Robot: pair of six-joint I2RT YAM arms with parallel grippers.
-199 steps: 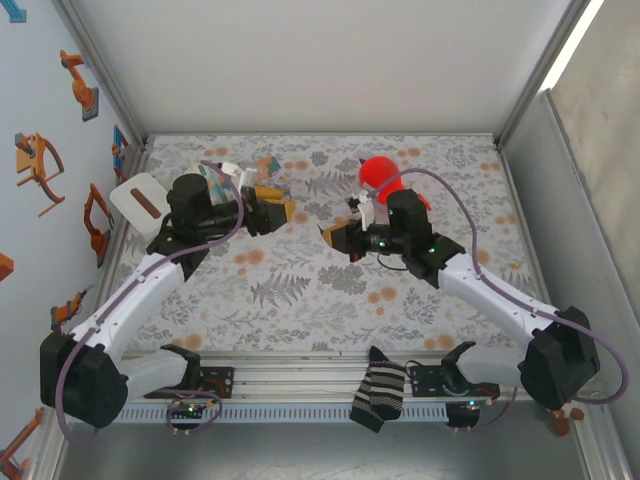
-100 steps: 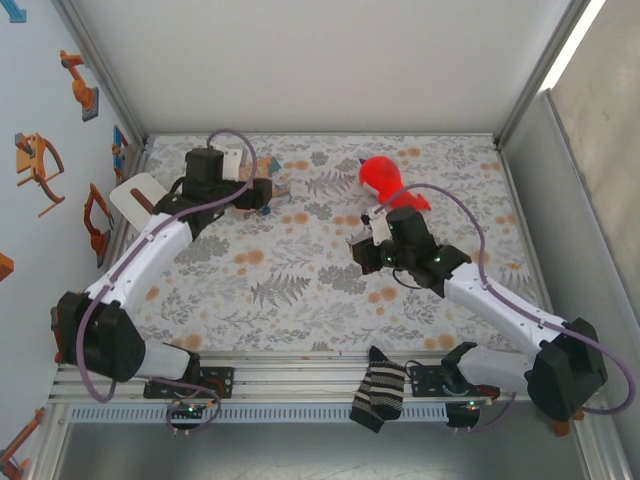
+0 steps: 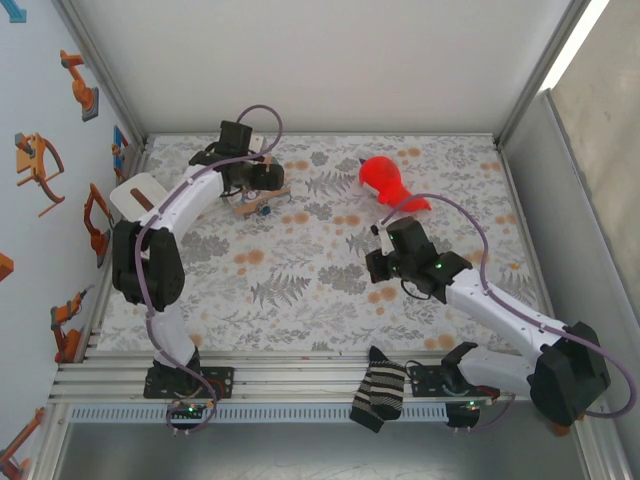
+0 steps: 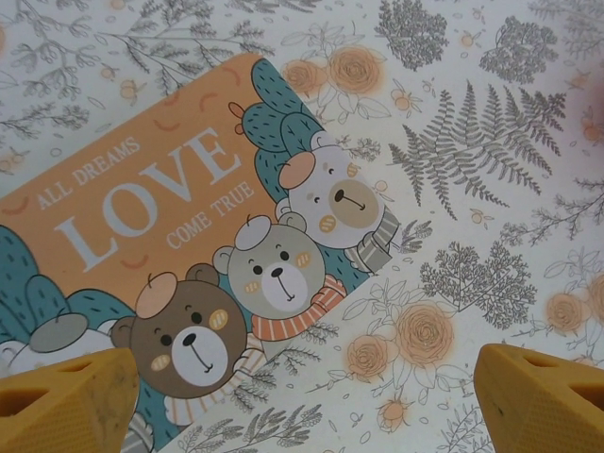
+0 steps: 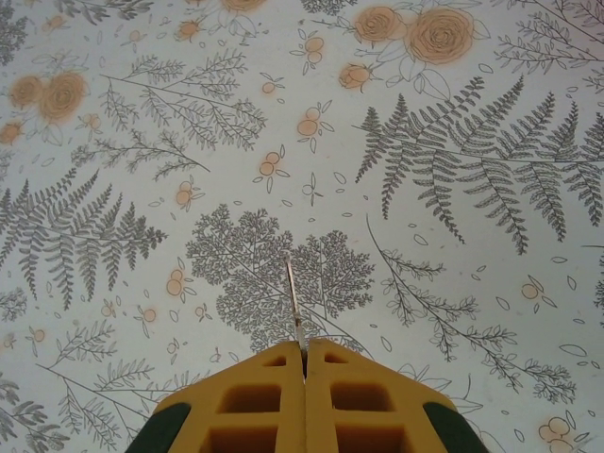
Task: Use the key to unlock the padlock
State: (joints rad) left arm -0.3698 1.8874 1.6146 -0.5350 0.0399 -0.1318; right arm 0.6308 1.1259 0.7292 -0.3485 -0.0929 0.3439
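Noted floral table cloth [image 3: 320, 300] under everything; took the tin [image 4: 142, 217] printed LOVE as reference, lying flat and lid-up towards the far left of the cloth. Found left arm [image 3: 185, 205] stretched out to the tin, presumably to take or steady whatever carries the lock. Found right arm [image 3: 490, 303] well to the right of the tin and nearer the bases, probably held back to leave room until the lock is presented. Noted red object [image 3: 385, 182] right of the tin, apart from it. Found left gripper [image 4: 307, 392] over the tin's bear-printed corner, spread wide and empty, one finger above the lid, the other above bare cloth: reads as a pre-grasp hover. Found right gripper [image 5: 304, 354] pressed tight on the key [image 5: 293, 302], thin blade poking forward over bare cloth, judged ready for insertion. Spotted padlock [image 3: 265, 210], tiny, dark with blue, just at the tin's near edge; cannot tell whether hooked to it. Not yet unlocked.
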